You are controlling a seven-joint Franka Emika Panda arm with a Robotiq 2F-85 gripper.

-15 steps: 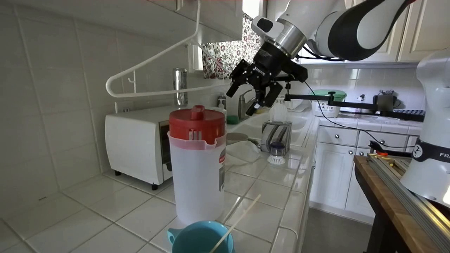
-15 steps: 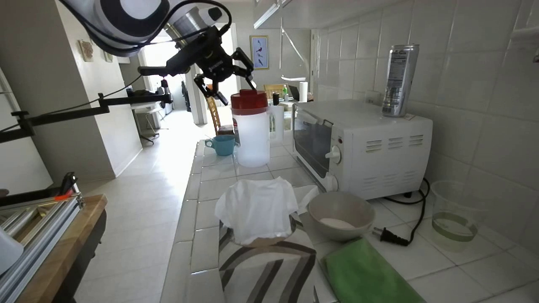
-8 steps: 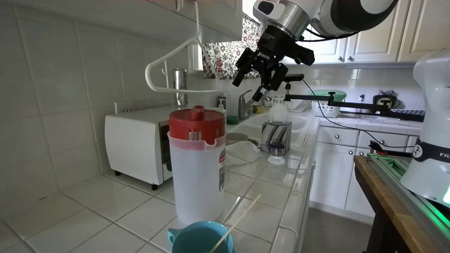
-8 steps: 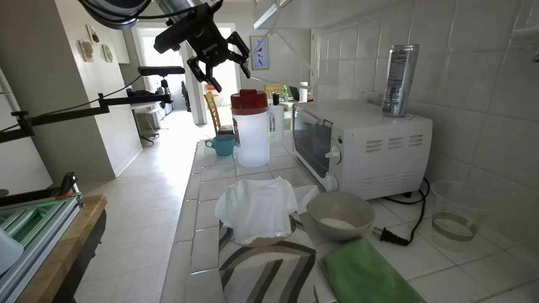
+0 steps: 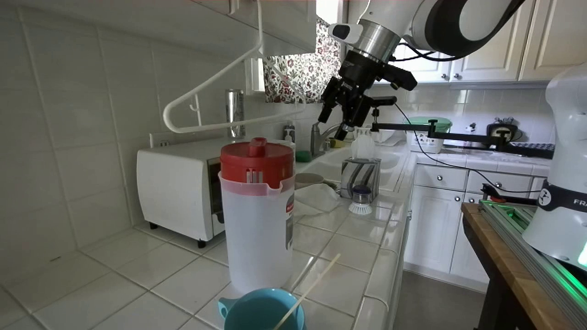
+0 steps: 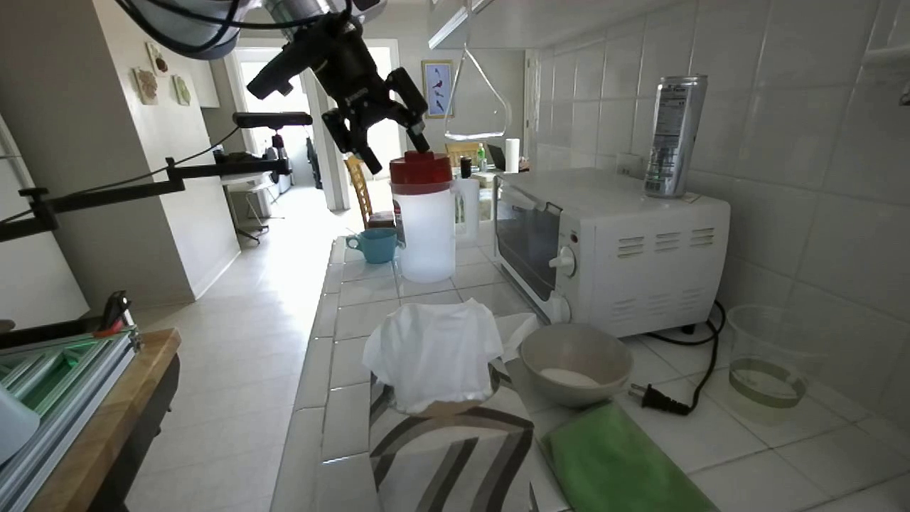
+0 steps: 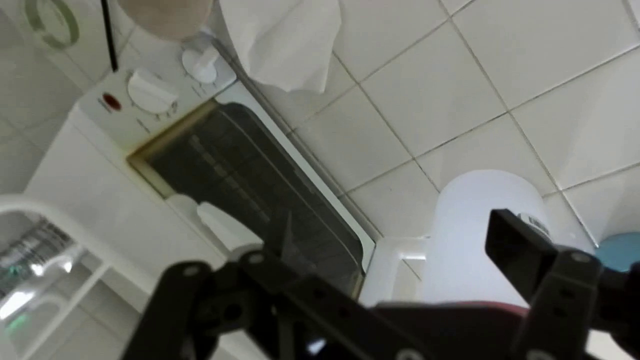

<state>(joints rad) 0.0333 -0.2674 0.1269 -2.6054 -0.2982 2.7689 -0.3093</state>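
My gripper [image 5: 332, 124] is open, empty and in the air, pointing down at a slant. It shows against the top of the red lid in an exterior view [image 6: 395, 153], and its two spread fingers show in the wrist view [image 7: 392, 232]. A white hanger [image 5: 206, 127] hangs under the cupboard, apart from the gripper; its frame also shows in the wrist view [image 7: 95, 250]. A translucent pitcher [image 5: 259, 233] with a red lid [image 5: 257, 160] stands upright on the counter. A blue mug [image 5: 261, 307] with a thin stick in it stands beside the pitcher.
A white toaster oven [image 6: 640, 263] bears a silver can [image 6: 675, 135]. A tissue box [image 6: 448, 462], bowl [image 6: 576, 363], green cloth [image 6: 625, 462] and clear tub [image 6: 768, 370] sit on the counter. A black bracket arm [image 5: 408, 127] stretches behind the gripper.
The gripper first rose, then came down a little, moving away from the hanger, and stays open. The hanger has swung and turned on its hook. Pitcher, mug and oven have not moved.
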